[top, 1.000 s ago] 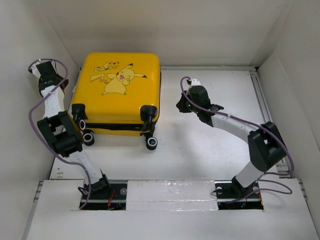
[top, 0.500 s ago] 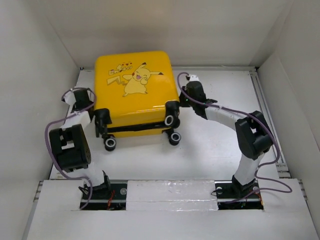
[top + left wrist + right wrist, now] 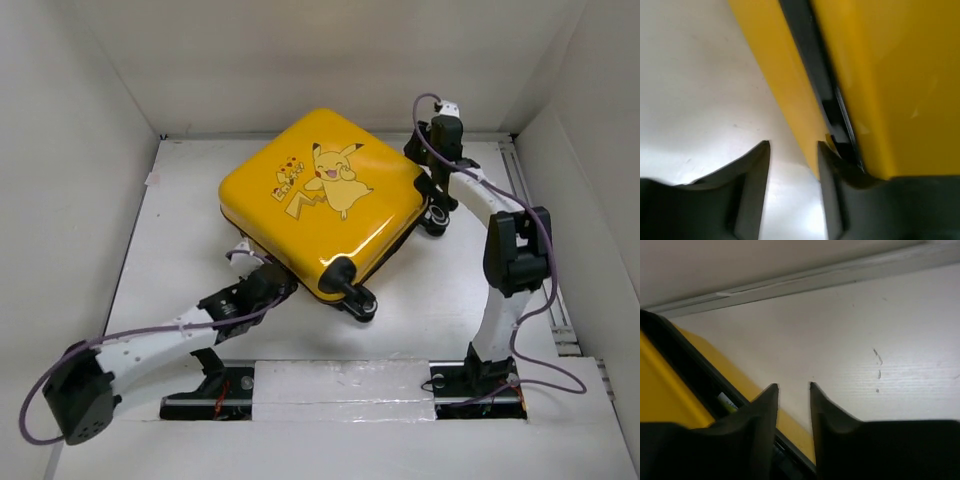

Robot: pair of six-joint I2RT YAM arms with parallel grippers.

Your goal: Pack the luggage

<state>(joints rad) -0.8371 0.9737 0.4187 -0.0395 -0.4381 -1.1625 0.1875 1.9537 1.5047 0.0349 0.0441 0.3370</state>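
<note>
The luggage (image 3: 320,200) is a glossy yellow hard-shell suitcase with a cartoon print. It lies flat and turned diagonally at mid-table, both shells together, with black wheels (image 3: 358,300) at its near corner. My left gripper (image 3: 272,283) is low at its near-left edge. In the left wrist view that gripper (image 3: 794,147) is open over bare table, its right finger (image 3: 832,170) against the yellow shell (image 3: 890,85) below the black zip seam (image 3: 812,55). My right gripper (image 3: 428,185) is at the far-right corner; the right wrist view shows it (image 3: 792,386) narrowly open, empty, beside the shell (image 3: 670,395).
White walls close in the table at the back and on both sides. A metal rail (image 3: 520,210) runs along the right side and another (image 3: 815,277) along the back wall. A white strip (image 3: 340,385) covers the near edge by the arm bases.
The luggage has slid right and turned diagonal. My left arm swung from its left side to its near edge, my right arm went to the far corner, and both grippers opened a little.
</note>
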